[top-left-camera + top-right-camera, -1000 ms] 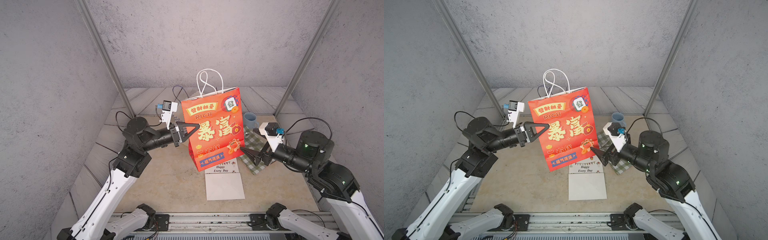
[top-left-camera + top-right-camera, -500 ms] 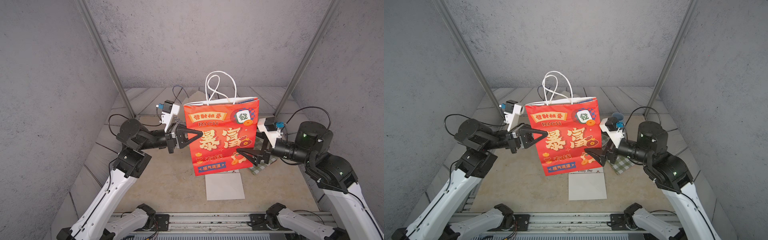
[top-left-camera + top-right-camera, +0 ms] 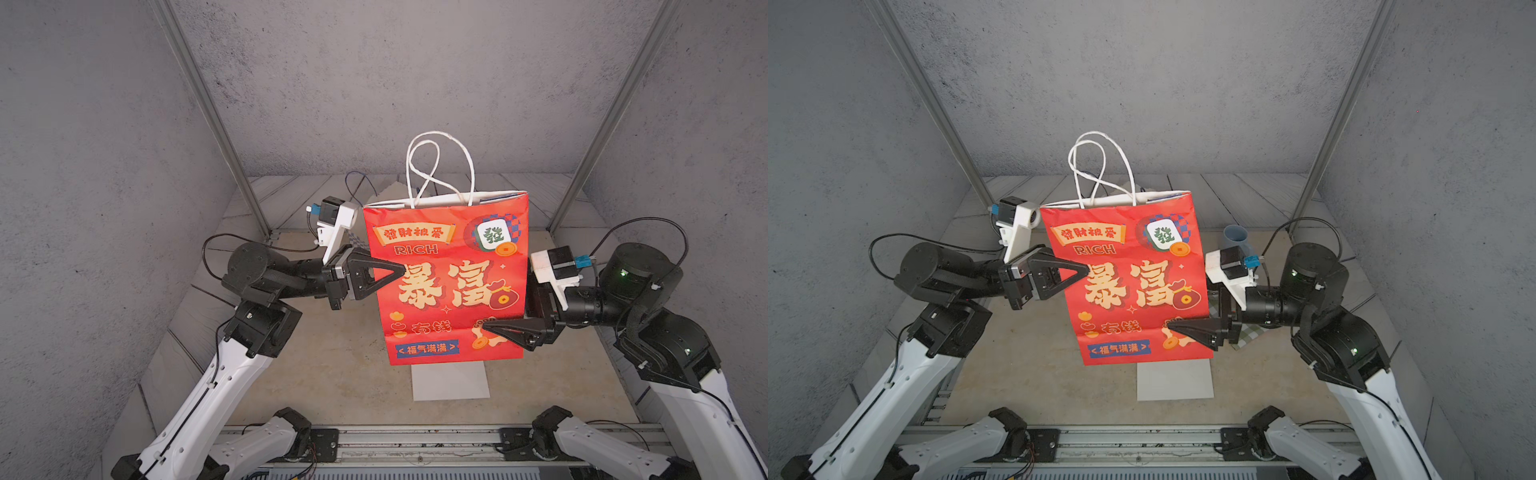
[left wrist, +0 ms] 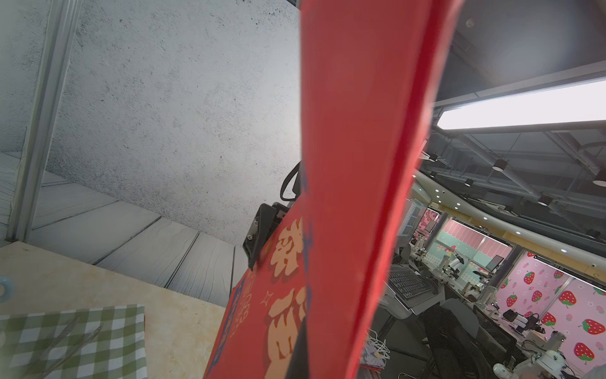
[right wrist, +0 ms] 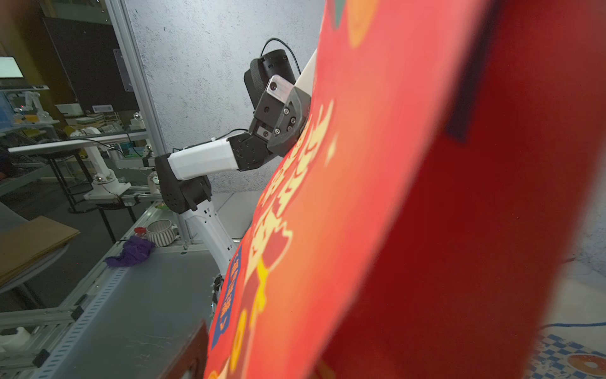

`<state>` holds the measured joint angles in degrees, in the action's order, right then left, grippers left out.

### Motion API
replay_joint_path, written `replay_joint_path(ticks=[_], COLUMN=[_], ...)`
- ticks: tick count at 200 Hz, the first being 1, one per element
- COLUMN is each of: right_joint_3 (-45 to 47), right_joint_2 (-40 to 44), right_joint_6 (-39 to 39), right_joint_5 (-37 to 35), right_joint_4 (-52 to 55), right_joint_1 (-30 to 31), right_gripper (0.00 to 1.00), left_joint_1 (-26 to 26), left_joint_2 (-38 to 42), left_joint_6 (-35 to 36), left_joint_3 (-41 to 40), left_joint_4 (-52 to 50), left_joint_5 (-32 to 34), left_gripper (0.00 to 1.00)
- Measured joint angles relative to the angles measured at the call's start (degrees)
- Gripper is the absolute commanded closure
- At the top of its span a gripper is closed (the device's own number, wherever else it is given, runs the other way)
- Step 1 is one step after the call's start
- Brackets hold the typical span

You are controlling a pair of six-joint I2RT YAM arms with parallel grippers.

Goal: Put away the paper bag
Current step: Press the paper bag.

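Red paper fills the middle of both top views: the paper bag (image 3: 446, 278) hangs upright in the air above the bench (image 3: 332, 374), its long axis vertical, mouth up, printed face turned toward the cameras. Its white rope handles (image 3: 436, 166) loop above the open rim. The bottom edge hangs clear of the bench surface.

Arms reach in from both sides. The left claw (image 3: 397, 272) is clenched on the bag's left edge at about mid-height, one finger lying flat across the printed face. The right claw (image 3: 488, 328) sits lower, at the bag's right edge; one dark finger (image 3: 511, 330) lies across the front near the bottom corner, but whether the jaws have clamped the paper I cannot tell.

Below the right claw and behind the bag's lower edge, a white card (image 3: 451, 380) lies flat on the bench. Beyond the right claw, a green checked cloth (image 3: 1246, 334) and a grey-blue cup (image 3: 1235, 237) show in a top view.

Writing on the bag: "RICH" (image 3: 415, 249) in pale capitals under a banner of Chinese characters, large cream characters across the middle, a mahjong-tile emblem (image 3: 492, 235) near the top right corner, and a blue label (image 3: 427, 348) with characters near the bottom.
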<state>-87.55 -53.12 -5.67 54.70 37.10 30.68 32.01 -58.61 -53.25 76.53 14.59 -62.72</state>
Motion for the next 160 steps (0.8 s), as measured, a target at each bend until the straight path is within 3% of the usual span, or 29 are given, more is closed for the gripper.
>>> replay_joint_path(ticks=[66, 147, 160], right_joint_3=[-1.09, 1.88, 2.40], right_joint_2=[-0.68, -1.55, -1.53], right_joint_6=[-1.75, 2.97, 4.02], right_joint_5=[-1.70, -1.95, -1.90], right_joint_4=[7.72, 6.34, 5.44], right_joint_1=[-0.09, -0.15, -0.15], right_gripper=[0.51, 0.81, 0.85], left_joint_1=[0.04, 0.04, 0.04], left_joint_2=[-0.92, -1.51, -1.49], left_joint_6=[6.54, 11.96, 12.83], left_joint_3=[1.64, 1.66, 1.51], left_joint_4=[-9.57, -14.91, -15.34], left_joint_5=[0.59, 1.51, 1.90], left_gripper=[1.00, 1.00, 0.90])
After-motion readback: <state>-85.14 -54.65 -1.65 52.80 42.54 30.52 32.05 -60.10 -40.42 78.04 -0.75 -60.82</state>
